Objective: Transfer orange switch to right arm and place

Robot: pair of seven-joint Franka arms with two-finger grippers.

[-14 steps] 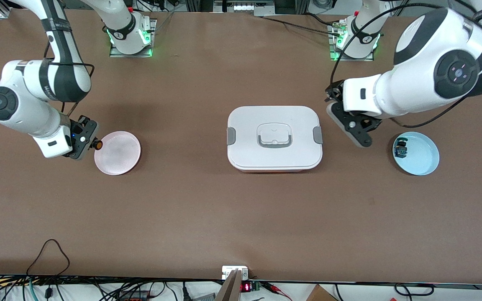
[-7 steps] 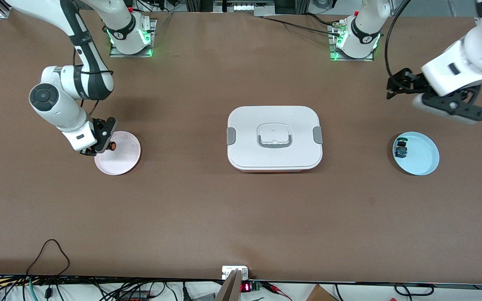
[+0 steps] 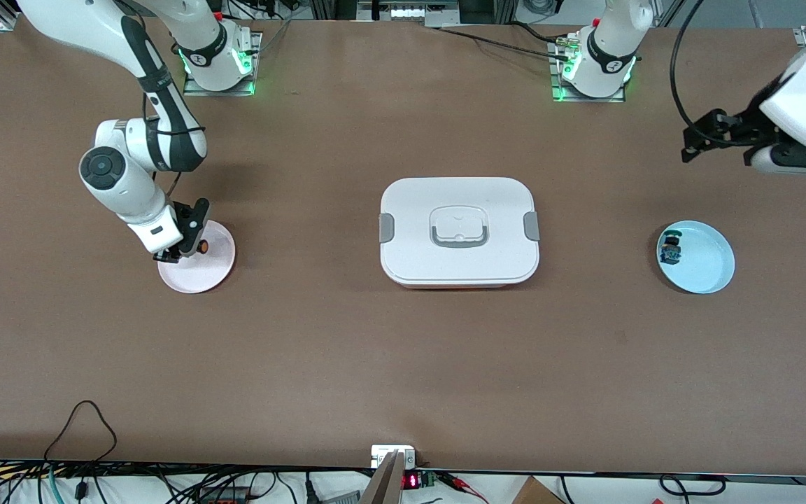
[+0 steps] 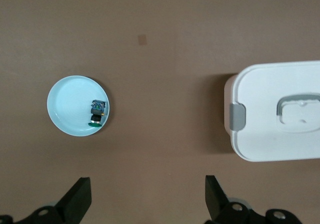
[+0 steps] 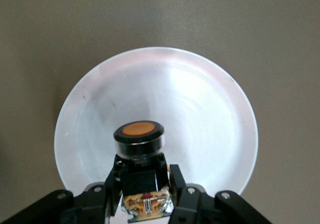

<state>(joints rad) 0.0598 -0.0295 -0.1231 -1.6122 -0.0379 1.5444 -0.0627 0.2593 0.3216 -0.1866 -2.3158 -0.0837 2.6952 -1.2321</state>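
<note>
Right wrist view: the orange switch (image 5: 139, 139) is seen clamped in the right gripper (image 5: 145, 196) over the pink saucer (image 5: 210, 109), near the right arm's table edge. No writing is readable. The left gripper (image 4: 145, 204), spread wide, is raised near the blue saucer (image 3: 707, 262).

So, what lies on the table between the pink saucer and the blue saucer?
In the front view, only the white lidded box lies between the pink saucer and the blue saucer.
</note>
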